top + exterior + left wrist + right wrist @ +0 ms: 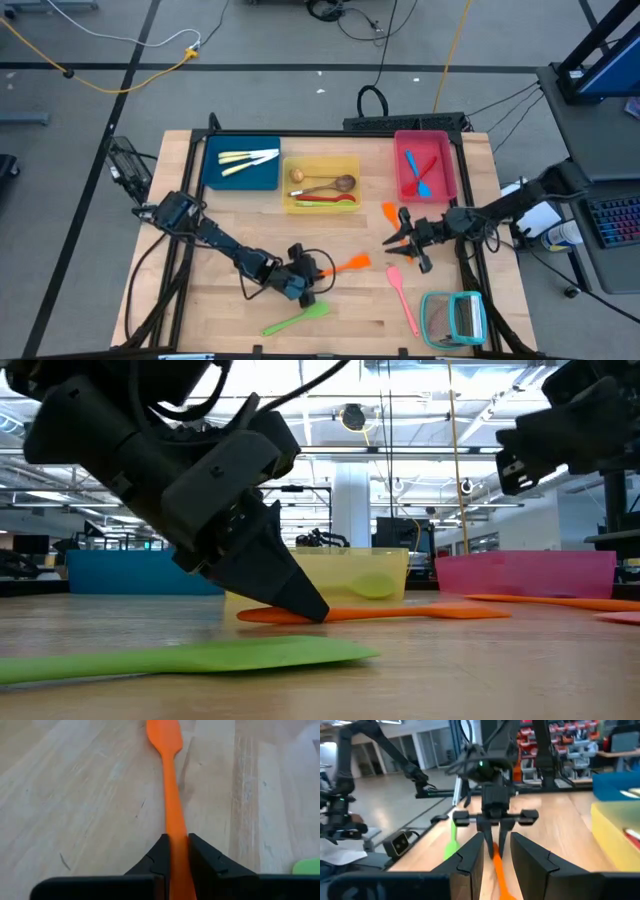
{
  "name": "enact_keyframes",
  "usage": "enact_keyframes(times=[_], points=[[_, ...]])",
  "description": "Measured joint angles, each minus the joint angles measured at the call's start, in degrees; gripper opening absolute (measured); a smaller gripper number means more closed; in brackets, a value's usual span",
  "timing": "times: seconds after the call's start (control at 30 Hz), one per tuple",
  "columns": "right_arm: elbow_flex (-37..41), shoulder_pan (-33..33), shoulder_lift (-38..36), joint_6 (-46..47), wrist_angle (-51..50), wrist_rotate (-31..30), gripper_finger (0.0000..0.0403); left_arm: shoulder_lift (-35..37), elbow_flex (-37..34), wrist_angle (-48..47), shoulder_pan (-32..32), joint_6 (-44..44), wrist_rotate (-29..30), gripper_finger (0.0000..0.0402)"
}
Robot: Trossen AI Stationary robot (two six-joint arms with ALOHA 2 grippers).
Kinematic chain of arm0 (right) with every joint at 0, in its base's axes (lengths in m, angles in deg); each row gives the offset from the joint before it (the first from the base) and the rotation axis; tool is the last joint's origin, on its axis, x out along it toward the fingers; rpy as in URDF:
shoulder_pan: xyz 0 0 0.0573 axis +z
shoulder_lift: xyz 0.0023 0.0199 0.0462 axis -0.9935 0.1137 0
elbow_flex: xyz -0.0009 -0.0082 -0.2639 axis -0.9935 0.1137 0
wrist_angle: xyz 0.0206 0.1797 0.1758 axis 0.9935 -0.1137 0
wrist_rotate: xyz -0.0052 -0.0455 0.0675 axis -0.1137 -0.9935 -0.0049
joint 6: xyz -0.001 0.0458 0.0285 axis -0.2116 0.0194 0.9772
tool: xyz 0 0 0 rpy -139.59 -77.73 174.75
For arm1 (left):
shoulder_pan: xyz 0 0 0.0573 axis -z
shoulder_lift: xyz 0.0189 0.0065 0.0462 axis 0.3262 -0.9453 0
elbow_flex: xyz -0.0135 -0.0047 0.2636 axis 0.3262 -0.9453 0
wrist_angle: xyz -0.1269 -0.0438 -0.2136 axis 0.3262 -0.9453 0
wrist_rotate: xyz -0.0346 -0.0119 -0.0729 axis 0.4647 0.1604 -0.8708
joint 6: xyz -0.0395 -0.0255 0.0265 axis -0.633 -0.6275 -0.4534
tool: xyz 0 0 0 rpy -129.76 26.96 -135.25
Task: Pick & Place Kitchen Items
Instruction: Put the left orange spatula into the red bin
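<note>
Two fingers of the left tool (177,851) pinch the orange spatula (345,264) by its handle, flat on the bench (200,300) mid-front, low for lifting. Right tool (398,238) hovers mid-right, part open, empty.

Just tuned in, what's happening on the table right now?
The left gripper has its fingers closed on the handle of the orange spatula, which lies flat on the table beside a green spatula. The right gripper hovers near the pink tray, fingers apart and holding nothing. Some utensils already sit in the trays.
</note>
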Motion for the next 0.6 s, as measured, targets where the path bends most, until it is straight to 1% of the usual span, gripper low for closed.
enact_keyframes(times=[0.1, 0.17, 0.23, 0.3, 0.47, 0.53, 0.6], points=[[-0.60, 2.70, 5.05, 1.70, 3.06, -4.32, 0.0089, 0.05, -0.18, 1.49, -1.45, 0.07, -1.23, 0.0048], [-2.05, 4.49, 8.99, 2.80, 2.83, -6.29, 0.0089, 0.05, -0.35, 3.07, -2.25, 0.92, -3.15, 0.0066], [-4.80, 5.88, 13.68, 3.18, 2.24, -6.50, 0.0089, -0.07, -0.42, 4.09, -2.53, 1.97, -4.06, 0.0080], [-8.13, 6.87, 18.31, 2.97, 3.57, -6.52, 0.0089, -0.19, -0.42, 4.31, -2.50, 2.98, -4.16, 0.0085], [-14.77, 7.22, 29.52, 2.06, 2.68, -7.09, 0.0091, -0.25, -0.39, 4.27, -2.27, 5.47, -3.85, 0.0071], [-16.75, 7.22, 33.03, 2.11, 2.71, -10.23, 0.0097, -0.25, -0.39, 4.32, -2.27, 5.51, -3.85, 0.0063], [-18.26, 7.20, 36.18, 3.98, 1.90, -15.71, 0.0105, -0.25, -0.39, 4.37, -2.27, 6.18, -3.87, 0.0059]])
